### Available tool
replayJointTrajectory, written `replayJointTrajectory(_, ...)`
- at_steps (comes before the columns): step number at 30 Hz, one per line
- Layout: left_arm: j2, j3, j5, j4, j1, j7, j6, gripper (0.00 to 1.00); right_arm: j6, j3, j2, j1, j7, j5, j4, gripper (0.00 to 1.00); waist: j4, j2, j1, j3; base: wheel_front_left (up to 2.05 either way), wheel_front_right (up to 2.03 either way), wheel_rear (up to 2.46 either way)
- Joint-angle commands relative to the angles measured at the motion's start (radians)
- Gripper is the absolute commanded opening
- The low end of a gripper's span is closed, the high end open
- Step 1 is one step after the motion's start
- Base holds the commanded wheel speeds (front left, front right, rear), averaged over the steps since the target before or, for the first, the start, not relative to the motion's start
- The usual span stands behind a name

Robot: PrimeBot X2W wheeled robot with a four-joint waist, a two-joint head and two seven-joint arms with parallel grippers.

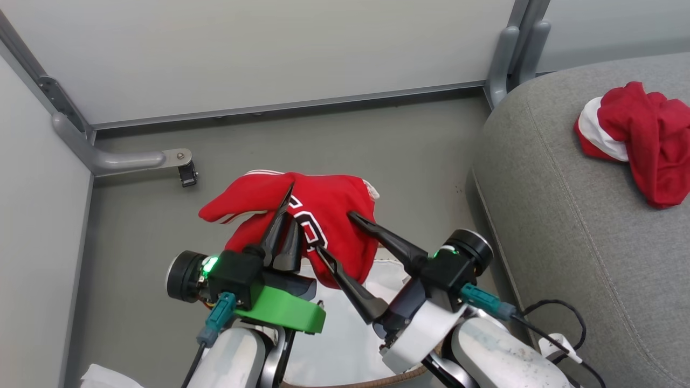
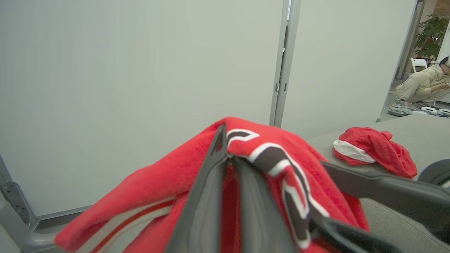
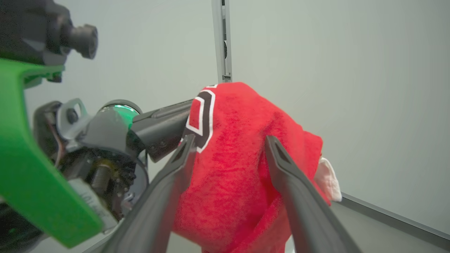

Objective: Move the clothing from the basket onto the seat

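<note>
Item: transfer in progress, lift stage done.

- Seat (image 1: 566, 242): grey cushion on the robot's right, carrying one crumpled red-and-white garment (image 1: 641, 140).
- Basket (image 1: 372, 380): low in the head view, brown rim and white liner (image 1: 345, 334) partly visible under the arms.
- Clothing (image 1: 329, 205): red with white stripes, hanging above the basket, not yet over the seat.
- Left gripper (image 1: 288, 215): fingers pressed together, pinching a fold of the clothing.
- Right gripper (image 1: 335, 231): fingers spread, straddling the hanging cloth.

Next move, by judgement: carry the clothing rightward over the cushion, then release it.

Lettering: white-outlined black block characters, too folded to read.
</note>
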Motion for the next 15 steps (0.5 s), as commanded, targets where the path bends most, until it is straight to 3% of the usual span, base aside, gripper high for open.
replayJointTrajectory(1,0.002,-0.004,-0.002,-0.001,-0.018,-0.001,0.005,0.00,-0.001,0.005,0.000,-0.008,-0.004,-0.012,0.029,1.00,0.001,0.0000,0.0001,0.000,0.00,0.00,0.00)
replayJointTrajectory(15,0.002,-0.100,-0.049,-0.012,-0.031,-0.001,0.000,0.00,-0.001,-0.038,0.052,-0.038,-0.004,-0.054,0.233,1.00,0.024,0.0000,0.0001,0.000,0.00,0.00,0.00)
